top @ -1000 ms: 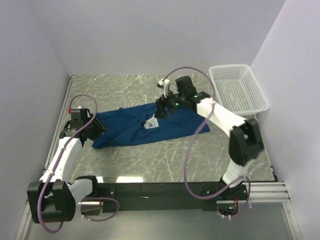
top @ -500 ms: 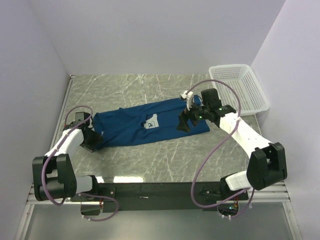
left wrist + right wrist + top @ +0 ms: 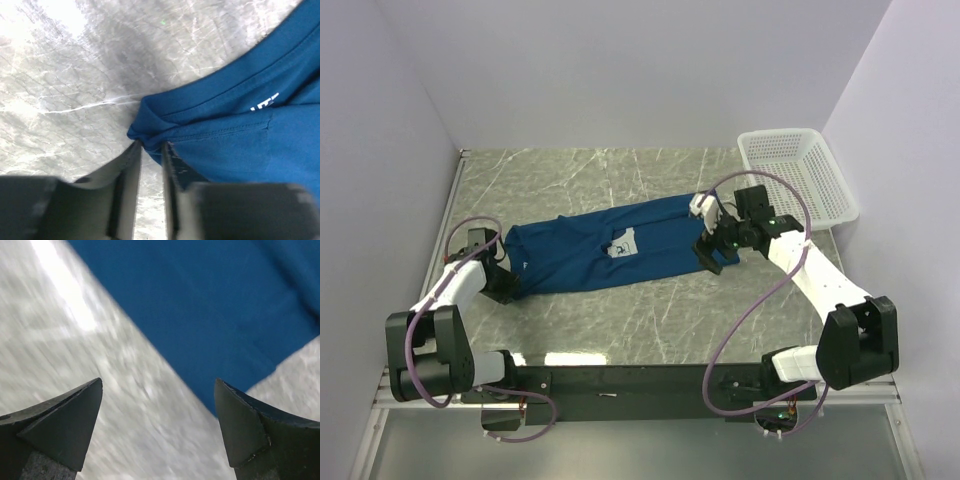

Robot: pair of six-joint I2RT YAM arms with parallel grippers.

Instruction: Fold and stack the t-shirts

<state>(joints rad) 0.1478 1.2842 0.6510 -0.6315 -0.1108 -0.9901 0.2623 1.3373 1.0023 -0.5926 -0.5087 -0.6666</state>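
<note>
Seen from above, a dark blue t-shirt [image 3: 610,255] lies spread on a grey marble-patterned bench [image 3: 650,310], stretched in a long band from the left side towards the centre right, its far end angled slightly away from the arms. A small white patch [image 3: 621,246] shows near the middle of the cloth. The left tool [image 3: 500,283] sits low at the shirt's left end. In the left wrist view its two fingers [image 3: 131,165] are closed down to a thin slit, with a bunched corner of the hem caught at their tips, the cloth puckered there and some white lettering [image 3: 262,102] visible further along the fabric. The right tool [image 3: 712,255] is at the shirt's right end, near its front edge. In the right wrist view, which is blurred, its two dark fingertips [image 3: 80,415] stand wide apart with nothing between them except bare bench and the straight blue edge of the shirt crossing diagonally beyond; it holds nothing. A white plastic mesh basket [image 3: 795,175] stands at the far right corner of the bench, apart from the shirt and just beyond the right arm. Both arms reach in from their bases at the near edge, each trailing a looping purple cable [image 3: 745,300].
</note>
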